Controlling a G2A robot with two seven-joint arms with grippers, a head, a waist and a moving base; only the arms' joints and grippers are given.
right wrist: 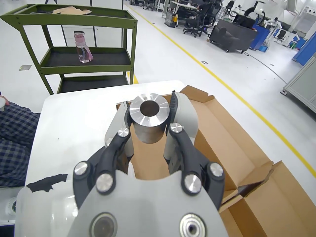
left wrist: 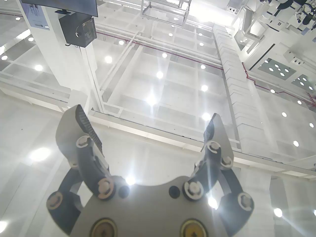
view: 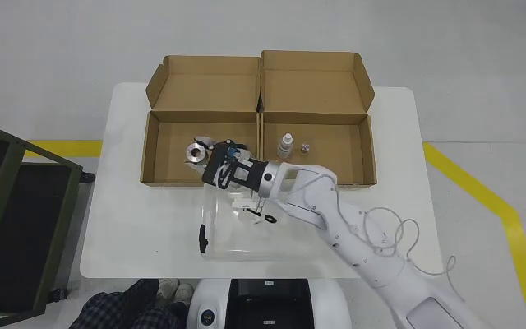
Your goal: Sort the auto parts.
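A hollow metal cylinder (right wrist: 149, 119) with a bore through its middle sits between the fingers of my right gripper (right wrist: 149, 102), which is shut on it. In the top view the right gripper (view: 200, 153) holds the cylinder (view: 195, 151) over the left cardboard box (view: 149, 156), near that box's middle. The right cardboard box (view: 339, 160) holds a small white bottle-shaped part (view: 284, 145) and a small metal part (view: 304, 147). My left gripper (left wrist: 147, 117) is open with nothing in it and points up at the ceiling.
A clear plastic bin (view: 215, 247) with a black handle (view: 202, 237) stands on the white table (view: 123, 206) in front of the boxes, under the right arm. A green cart (view: 25, 230) stands off the table's left side. Both box lids stand open at the back.
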